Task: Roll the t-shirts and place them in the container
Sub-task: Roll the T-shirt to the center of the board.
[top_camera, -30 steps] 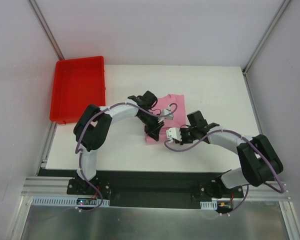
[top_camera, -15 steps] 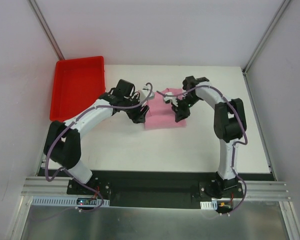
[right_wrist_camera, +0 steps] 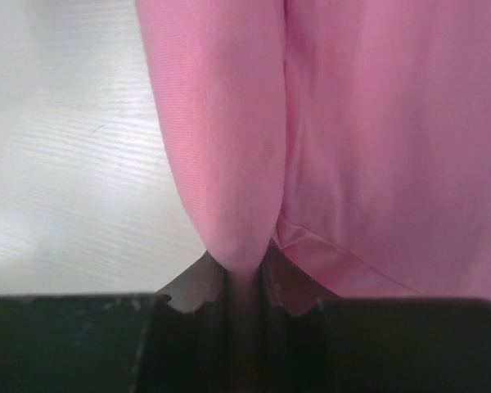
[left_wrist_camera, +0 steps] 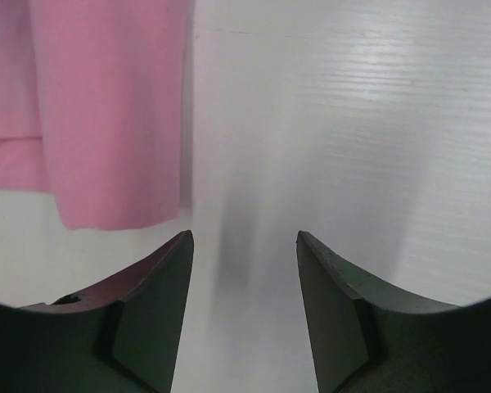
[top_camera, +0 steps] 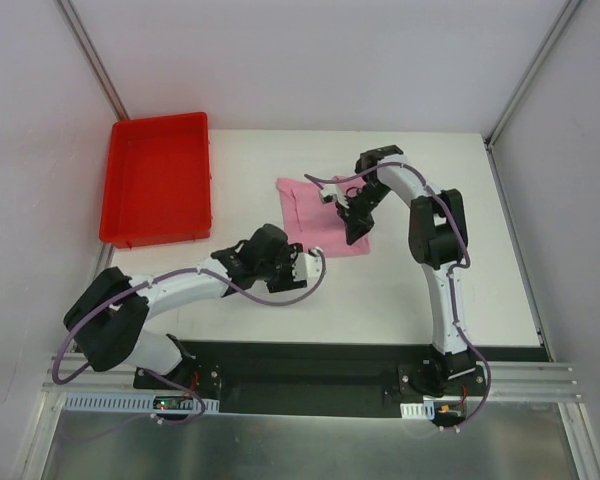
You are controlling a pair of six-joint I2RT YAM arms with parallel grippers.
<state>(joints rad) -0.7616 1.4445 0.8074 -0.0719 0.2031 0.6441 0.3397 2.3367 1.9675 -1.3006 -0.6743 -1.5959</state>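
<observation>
Progress first: I'd call this early, since the t-shirt [top_camera: 310, 215] lies mostly flat as a folded pink panel with no rolled part showing anywhere, so pretty much the whole roll is left to do. It sits on the white surface [top_camera: 430, 270] around the middle, well apart from the red tray [top_camera: 110, 190] off at the far left. The right pincer [top_camera: 358, 228] is nearly closed and pinching a raised fold of the cloth at the shirt's right edge, and the right wrist view has the fabric [right_wrist_camera: 368, 123] bunching up right between its tips [right_wrist_camera: 244, 270]. The left pincer [top_camera: 305, 266] stands about halfway open with nothing in it, hanging just beside the shirt's near-left corner [left_wrist_camera: 106, 106] over bare surface. Shape-wise the panel is close to square; if anything the long axis runs far to near, leaning slightly left at the far end. Can't tell which end is the collar.
</observation>
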